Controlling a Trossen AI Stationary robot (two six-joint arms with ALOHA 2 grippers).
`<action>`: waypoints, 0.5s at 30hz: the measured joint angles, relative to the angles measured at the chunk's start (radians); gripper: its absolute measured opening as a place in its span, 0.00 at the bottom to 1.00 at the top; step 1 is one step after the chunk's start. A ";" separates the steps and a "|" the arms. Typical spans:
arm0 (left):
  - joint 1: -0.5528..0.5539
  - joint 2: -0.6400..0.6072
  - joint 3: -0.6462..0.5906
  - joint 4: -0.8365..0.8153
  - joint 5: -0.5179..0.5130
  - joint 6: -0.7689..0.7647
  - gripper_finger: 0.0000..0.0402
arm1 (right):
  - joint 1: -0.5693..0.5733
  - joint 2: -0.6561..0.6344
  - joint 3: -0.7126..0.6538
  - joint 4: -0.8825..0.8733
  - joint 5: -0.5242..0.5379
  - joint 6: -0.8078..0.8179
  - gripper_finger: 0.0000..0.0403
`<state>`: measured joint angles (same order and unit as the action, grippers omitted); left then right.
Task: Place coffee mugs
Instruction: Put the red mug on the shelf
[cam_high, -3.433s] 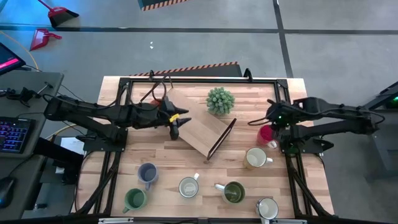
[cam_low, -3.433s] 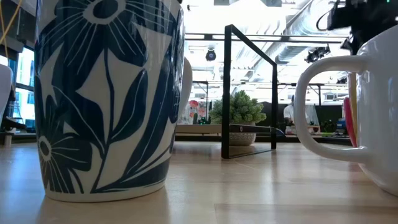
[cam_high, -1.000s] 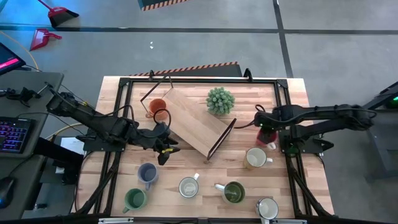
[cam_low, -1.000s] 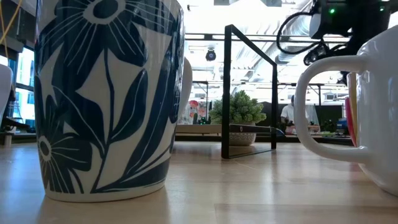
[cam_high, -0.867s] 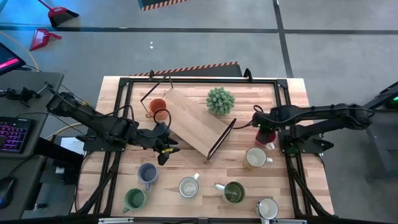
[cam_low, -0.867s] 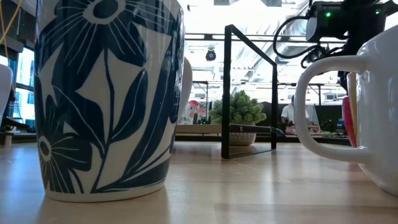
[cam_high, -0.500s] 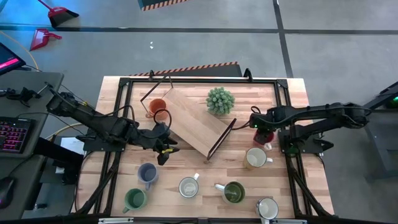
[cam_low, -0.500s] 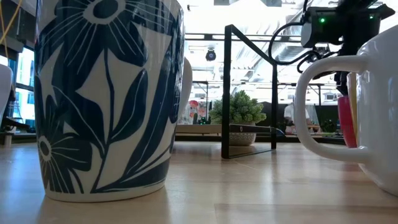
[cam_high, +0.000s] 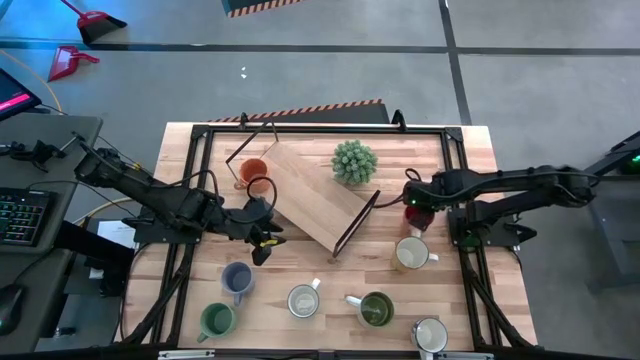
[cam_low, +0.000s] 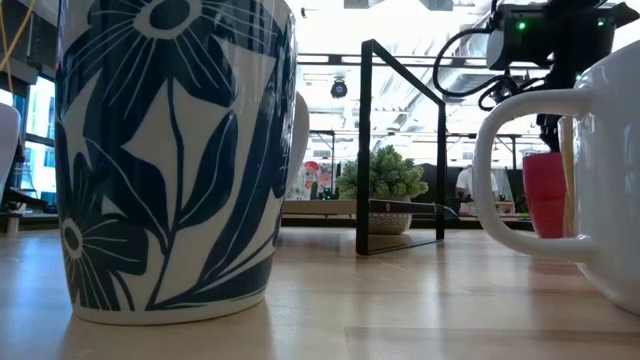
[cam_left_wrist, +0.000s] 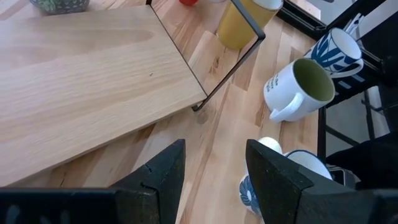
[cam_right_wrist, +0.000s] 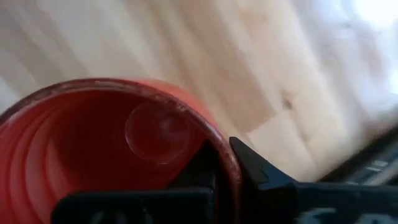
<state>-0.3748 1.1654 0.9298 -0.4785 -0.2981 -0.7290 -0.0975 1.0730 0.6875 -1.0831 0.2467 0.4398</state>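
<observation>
A red-pink mug (cam_high: 421, 217) stands upright at the table's right, near the black-framed wooden rack (cam_high: 318, 205); my right gripper (cam_high: 414, 207) is shut on it from above. It also shows in the low view (cam_low: 545, 195). An orange mug (cam_high: 254, 170) sits at the rack's far-left end. Several more mugs stand along the near side: cream (cam_high: 408, 254), blue-grey (cam_high: 237, 278), green (cam_high: 216, 320), white (cam_high: 303, 300) and olive (cam_high: 375, 310). My left gripper (cam_high: 262, 243) hangs open over bare wood by the rack's near-left side, its fingers (cam_left_wrist: 158, 177) holding nothing. My right gripper pinches the red-pink mug's rim (cam_right_wrist: 229, 163), one finger (cam_right_wrist: 205, 169) inside the cup and the other outside its wall. The fingers come steeply from above, pointing down. The mug stays upright; I cannot tell whether its base is off the table.
A spiky green potted plant (cam_high: 354, 160) stands behind the rack. Another white mug (cam_high: 430, 335) sits at the near right corner. A black frame (cam_high: 200, 135) runs around the tabletop. Bare wood lies between the rack and the near row of mugs.
My right gripper has shut on the red-pink mug's rim. The mug has shifted a little toward the table's left and now shows clear of the big white mug in the low view.
</observation>
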 joint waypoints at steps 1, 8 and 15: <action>0.000 0.000 0.000 -0.001 0.000 0.000 0.39 | 0.000 -0.013 0.011 -0.026 0.020 0.001 0.00; 0.000 0.000 -0.001 -0.061 0.003 0.027 0.39 | -0.006 -0.111 0.171 -0.179 0.074 0.036 0.00; -0.002 0.000 -0.001 -0.092 0.035 0.095 0.39 | -0.040 -0.143 0.391 -0.266 0.148 0.079 0.00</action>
<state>-0.3763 1.1656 0.9291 -0.5704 -0.2629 -0.6342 -0.1377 0.9299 1.0781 -1.3486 0.3949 0.5190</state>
